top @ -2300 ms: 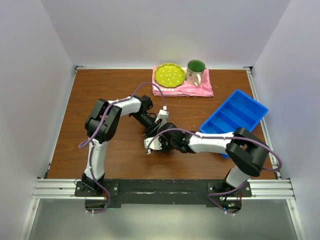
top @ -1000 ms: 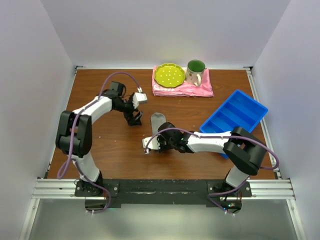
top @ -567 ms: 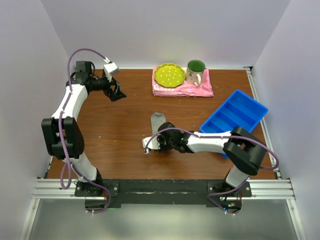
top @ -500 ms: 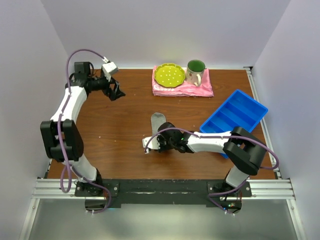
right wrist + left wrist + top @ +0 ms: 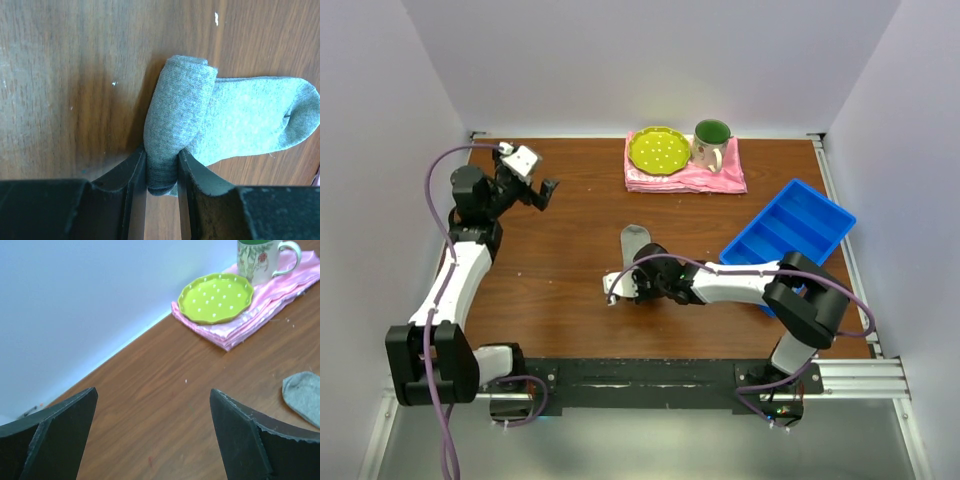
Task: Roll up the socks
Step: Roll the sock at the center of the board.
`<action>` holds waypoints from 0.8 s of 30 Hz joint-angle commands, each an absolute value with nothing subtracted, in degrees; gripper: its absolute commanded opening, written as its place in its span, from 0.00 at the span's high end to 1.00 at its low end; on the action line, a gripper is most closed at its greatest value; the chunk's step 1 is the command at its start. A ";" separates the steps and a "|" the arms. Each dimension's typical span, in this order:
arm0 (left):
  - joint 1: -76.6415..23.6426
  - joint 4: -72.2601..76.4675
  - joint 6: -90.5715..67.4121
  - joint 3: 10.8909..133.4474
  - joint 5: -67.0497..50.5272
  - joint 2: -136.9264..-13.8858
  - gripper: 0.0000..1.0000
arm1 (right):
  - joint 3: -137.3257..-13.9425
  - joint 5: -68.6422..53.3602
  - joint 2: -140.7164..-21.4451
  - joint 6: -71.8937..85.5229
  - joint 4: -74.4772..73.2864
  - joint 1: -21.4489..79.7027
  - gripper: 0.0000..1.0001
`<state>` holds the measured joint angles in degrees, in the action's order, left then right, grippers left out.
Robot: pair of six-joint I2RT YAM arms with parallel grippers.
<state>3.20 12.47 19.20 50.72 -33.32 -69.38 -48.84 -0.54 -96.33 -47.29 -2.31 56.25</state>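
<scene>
Near the middle of the brown wooden tabletop (image 5: 560,290), the right fingers (image 5: 127,175) are clenched on the rolled end of the grey knitted fabric sock (image 5: 240,125). The roll is a thick bundle pinched between them, its axis running along the fingers.

The unrolled part lies flat on the tabletop and leaves the roll sideways, at right angles to the fingers, ending in the rounded toe. From above, that flat length points away from the right fingers (image 5: 638,283) toward the far edge, so the sock (image 5: 634,238) has its long axis running near to far. Carrying the roll on would probably mean turning it toward that toe. The right arm is the nearer one by a wide margin.

The left fingers (image 5: 545,188) hang released and spread wide, well apart at the far left, grasping nothing.

Farther back lie a blue plastic compartment tray (image 5: 790,230) and a folded pink cloth (image 5: 725,180).
</scene>
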 commanded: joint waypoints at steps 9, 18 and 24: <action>2.90 39.13 18.79 28.20 -50.69 -67.40 0.00 | -52.20 -5.79 -98.79 -43.86 -10.28 56.51 1.00; -1.84 15.48 53.68 26.02 -60.56 -66.98 0.00 | -58.70 -12.21 -101.16 -41.84 -18.71 54.76 1.00; -4.04 14.15 58.97 22.94 -60.73 -66.18 0.00 | -62.31 -15.90 -102.83 -41.40 -23.46 52.82 1.00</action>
<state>-3.22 16.29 49.76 24.12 -57.89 -67.09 -60.34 -10.37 -101.32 -43.11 -16.12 53.58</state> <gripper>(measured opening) 0.998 0.283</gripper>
